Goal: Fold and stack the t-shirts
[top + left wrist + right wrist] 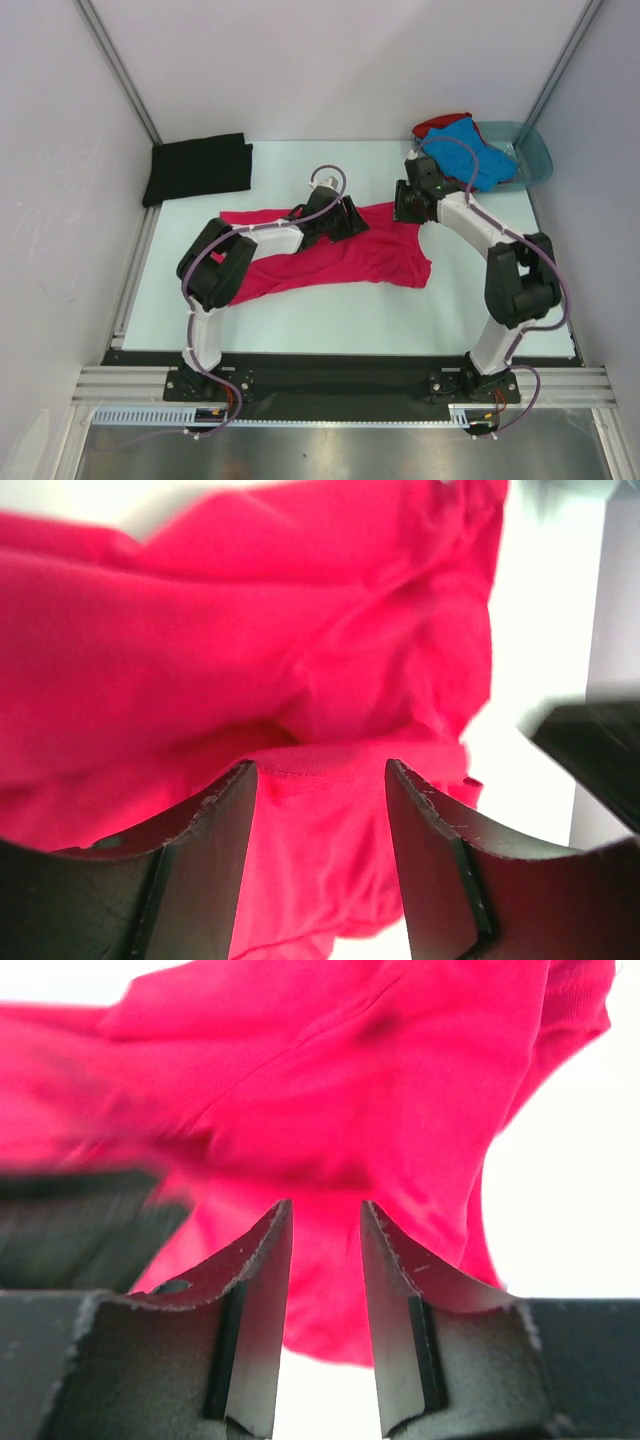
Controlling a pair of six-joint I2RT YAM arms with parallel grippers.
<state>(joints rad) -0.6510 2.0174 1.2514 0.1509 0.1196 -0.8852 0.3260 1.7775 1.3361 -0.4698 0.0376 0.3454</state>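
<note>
A magenta-pink t-shirt (340,262) lies spread and rumpled across the middle of the table. My left gripper (350,216) hovers over its upper edge, jaws open, and a hemmed fold of pink cloth (320,810) shows between the fingers without being pinched. My right gripper (408,206) is at the shirt's upper right corner, open by a narrow gap; pink cloth (330,1110) lies beyond its tips (326,1208). A black t-shirt (198,167) lies folded at the back left. A blue t-shirt (472,150) and a red one (438,124) sit bunched in the basin.
The translucent teal basin (538,160) stands at the back right corner. Grey walls and metal frame posts close in the table on three sides. Bare table surface (330,325) lies in front of the pink shirt.
</note>
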